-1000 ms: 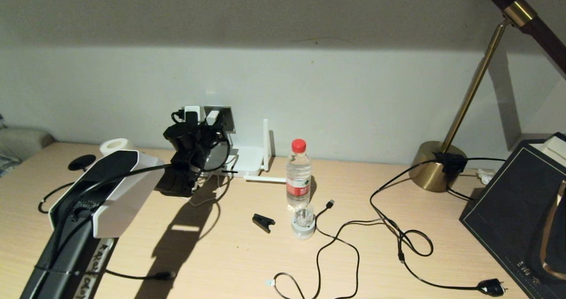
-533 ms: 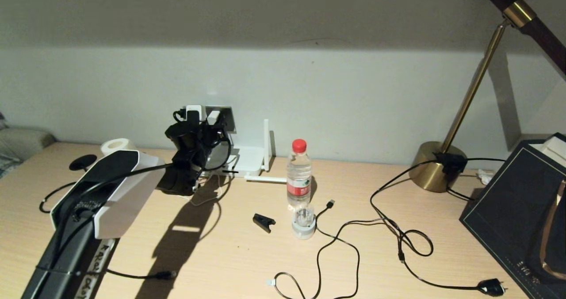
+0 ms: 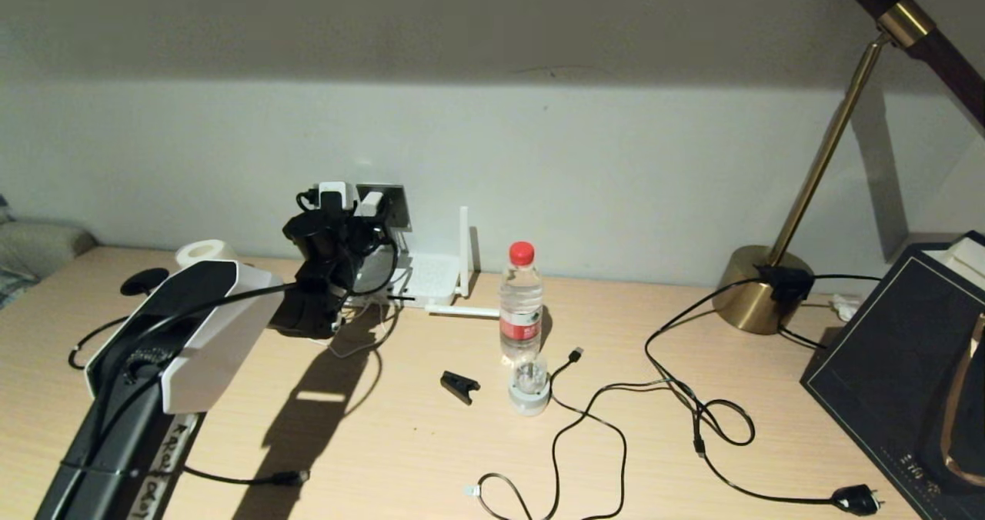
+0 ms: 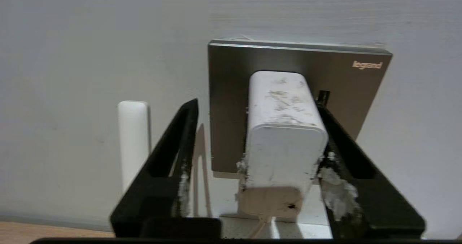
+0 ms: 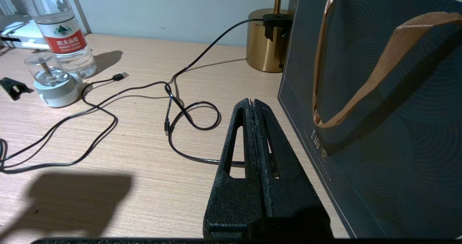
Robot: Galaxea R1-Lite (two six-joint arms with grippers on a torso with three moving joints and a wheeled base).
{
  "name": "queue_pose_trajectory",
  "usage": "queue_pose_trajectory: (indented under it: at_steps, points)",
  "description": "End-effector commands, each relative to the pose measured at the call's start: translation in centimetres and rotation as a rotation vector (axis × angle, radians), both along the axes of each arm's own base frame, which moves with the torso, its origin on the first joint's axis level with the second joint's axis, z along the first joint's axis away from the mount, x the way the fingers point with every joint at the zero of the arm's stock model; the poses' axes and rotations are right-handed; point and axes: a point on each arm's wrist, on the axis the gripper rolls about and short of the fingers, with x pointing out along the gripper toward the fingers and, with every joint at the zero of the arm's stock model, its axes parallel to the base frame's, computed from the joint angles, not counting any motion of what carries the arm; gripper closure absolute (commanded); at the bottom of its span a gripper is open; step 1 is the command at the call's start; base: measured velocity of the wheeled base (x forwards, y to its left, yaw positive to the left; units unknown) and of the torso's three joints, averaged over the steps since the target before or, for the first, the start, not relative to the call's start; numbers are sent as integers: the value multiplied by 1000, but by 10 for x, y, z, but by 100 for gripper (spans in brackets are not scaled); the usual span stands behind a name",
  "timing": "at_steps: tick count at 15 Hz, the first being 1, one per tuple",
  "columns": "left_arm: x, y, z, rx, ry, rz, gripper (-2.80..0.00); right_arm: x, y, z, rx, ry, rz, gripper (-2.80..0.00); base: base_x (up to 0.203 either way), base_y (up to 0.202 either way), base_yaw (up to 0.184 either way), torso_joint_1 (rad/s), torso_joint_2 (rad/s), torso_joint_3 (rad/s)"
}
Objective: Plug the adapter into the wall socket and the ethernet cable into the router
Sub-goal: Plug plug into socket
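Note:
The white adapter (image 4: pixel 285 135) sits plugged into the grey wall socket (image 4: pixel 231 110), its thin white cord hanging below. My left gripper (image 4: pixel 257 103) is open around it: one finger stands well clear, the other lies close along the adapter's side. In the head view the left gripper (image 3: pixel 350 220) is at the socket (image 3: pixel 394 201) on the back wall. The white router (image 3: pixel 431 274) lies just right of it, one antenna (image 4: pixel 133 139) upright. A thick black cable with its connector (image 3: pixel 296 477), likely the ethernet cable, lies by my left arm. My right gripper (image 5: pixel 254 101) is shut, empty, low over the table.
A water bottle (image 3: pixel 520 301), a small clear-domed device (image 3: pixel 528 385) and a black clip (image 3: pixel 459 386) stand mid-table. A thin USB cable (image 3: pixel 575 353) and the lamp cord (image 3: pixel 696 428) loop across the right half. A brass lamp base (image 3: pixel 758 289) and a dark paper bag (image 5: pixel 379 110) stand at the right.
My left gripper's jaws have spread apart from the adapter, which stays in the socket. The left arm has barely shifted; the right arm has not moved.

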Motion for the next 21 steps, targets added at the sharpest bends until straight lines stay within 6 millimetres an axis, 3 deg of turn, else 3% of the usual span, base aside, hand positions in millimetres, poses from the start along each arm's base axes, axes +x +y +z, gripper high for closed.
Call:
queue_pose_trajectory:
  at_steps: [1, 11, 21]
  points:
    - [-1, -2, 4, -1, -16, -4, -280, 3, 0, -10, 0, 36, 0, 0, 0, 0, 0, 0, 0, 0]
    - [-4, -7, 6, -3, -31, -13, -280, 3, 0, -10, 0, 36, 0, 0, 0, 0, 0, 0, 0, 0]
    - [-23, -12, 5, 2, -14, -27, -280, 3, 0, -10, 0, 35, 0, 0, 0, 0, 0, 0, 0, 0]
